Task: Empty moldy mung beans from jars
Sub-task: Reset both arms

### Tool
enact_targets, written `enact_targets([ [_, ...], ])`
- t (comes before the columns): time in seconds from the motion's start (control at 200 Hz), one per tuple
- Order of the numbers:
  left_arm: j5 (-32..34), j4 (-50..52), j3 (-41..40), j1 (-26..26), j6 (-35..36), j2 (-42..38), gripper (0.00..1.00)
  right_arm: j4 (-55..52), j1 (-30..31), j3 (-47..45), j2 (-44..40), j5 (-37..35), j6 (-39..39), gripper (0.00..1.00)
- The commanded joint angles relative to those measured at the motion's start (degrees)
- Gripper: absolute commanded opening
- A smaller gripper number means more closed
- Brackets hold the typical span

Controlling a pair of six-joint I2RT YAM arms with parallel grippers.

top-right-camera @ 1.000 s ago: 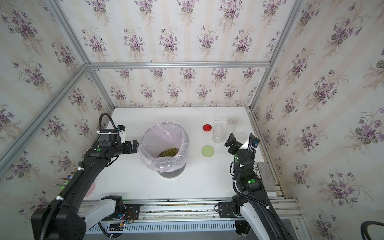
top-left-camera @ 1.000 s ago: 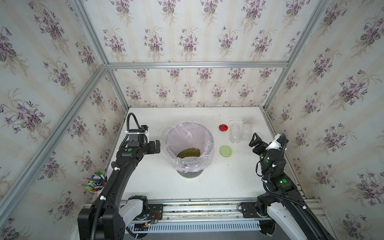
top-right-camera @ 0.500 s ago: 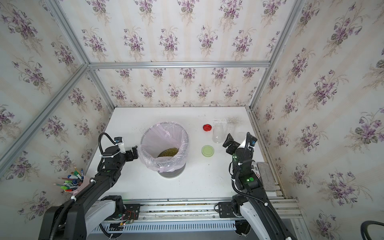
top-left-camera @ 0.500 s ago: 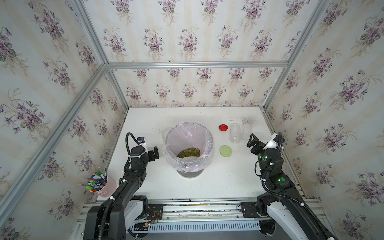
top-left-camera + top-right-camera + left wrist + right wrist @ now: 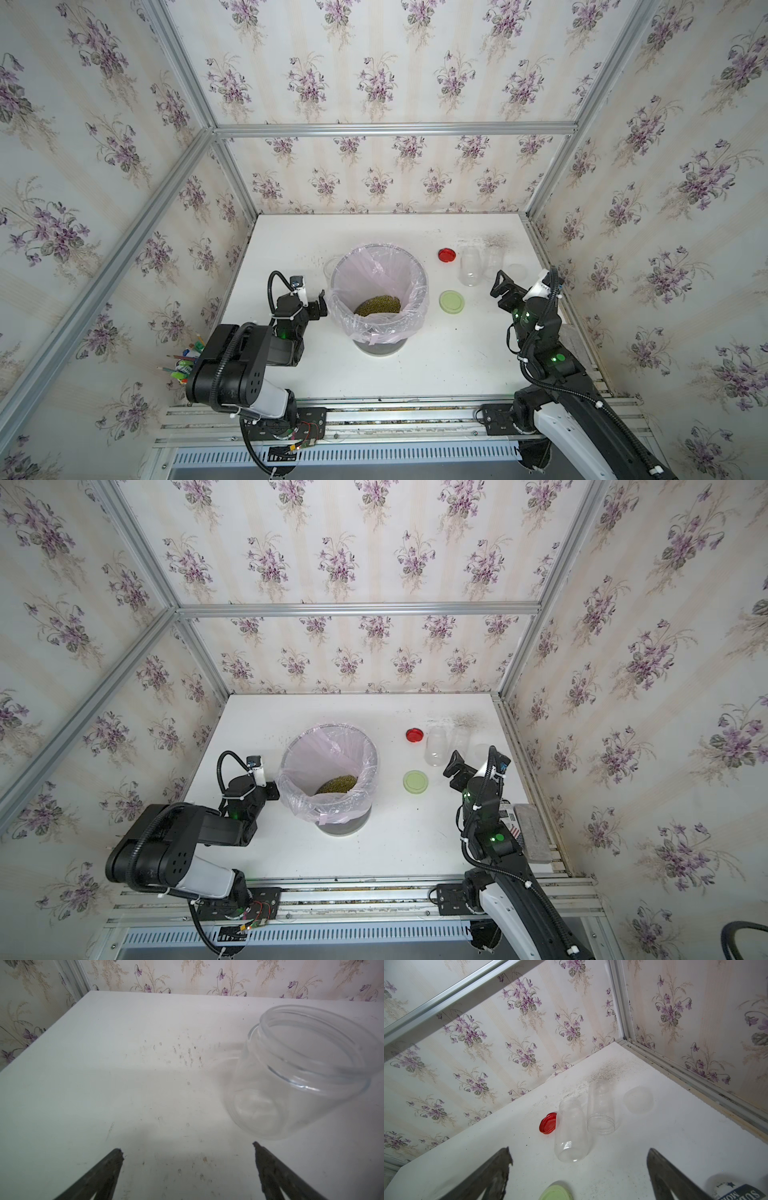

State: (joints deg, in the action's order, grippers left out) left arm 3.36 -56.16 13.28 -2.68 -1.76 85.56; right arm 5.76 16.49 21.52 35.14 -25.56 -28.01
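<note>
Folded back, left claw [image 5: 188,1150] gapes beside crinkly pink-lined bin [image 5: 422,286]; right claw [image 5: 579,1152] spread near clear cylindrical jars [image 5: 571,1126].

The beans [image 5: 377,305] are olive-green, the bag [image 5: 374,274] pink, the jars [image 5: 470,272] clear. A red lid [image 5: 446,254], a pale green lid [image 5: 451,300]; white tabletop [image 5: 291,241]; walls [image 5: 374,83] cream-striped with purple flowers.

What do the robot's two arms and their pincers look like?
The left arm and right arm are black with a white section near the base, ribbed black cables held by white ties, and green lights. The left pincer and right pincer have dark, scuffed, tapered fingers.
</note>
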Motion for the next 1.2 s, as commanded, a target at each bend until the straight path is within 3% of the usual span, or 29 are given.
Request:
enact_targets([
  [0.0, 0.67, -1.12, 3.28, -0.27, 1.3, 0.25, 1.0, 2.62, 0.03, -0.57, -0.59, -1.48, 1.22, 1.0],
  [0.12, -4.48, 9.64, 8.52, -0.28, 3.52, 0.22, 1.0, 3.56, 0.03, -1.04, -0.74, -1.49, 1.93, 1.0],
  [0.24, -4.05, 12.7, 10.92, -0.31, 3.26, 1.06, 1.0, 4.08, 0.04, -1.21, -0.16, -1.57, 3.17, 1.0],
  [0.729, -3.88, 12.47, 10.88, -0.4, 3.28, 1.16, 1.0, 7.02, 0.03, -2.58, 3.96, -2.02, 4.56, 1.0],
  [0.994, -3.87, 12.32, 10.89, -0.41, 3.3, 1.11, 1.0, 19.04, 0.03, -7.45, 14.07, -3.99, 14.95, 1.0],
  [1.194, -3.88, 12.31, 10.87, -0.39, 3.26, 1.19, 1.0, 32.57, 0.03, -13.13, 13.19, -7.37, 24.19, 1.0],
])
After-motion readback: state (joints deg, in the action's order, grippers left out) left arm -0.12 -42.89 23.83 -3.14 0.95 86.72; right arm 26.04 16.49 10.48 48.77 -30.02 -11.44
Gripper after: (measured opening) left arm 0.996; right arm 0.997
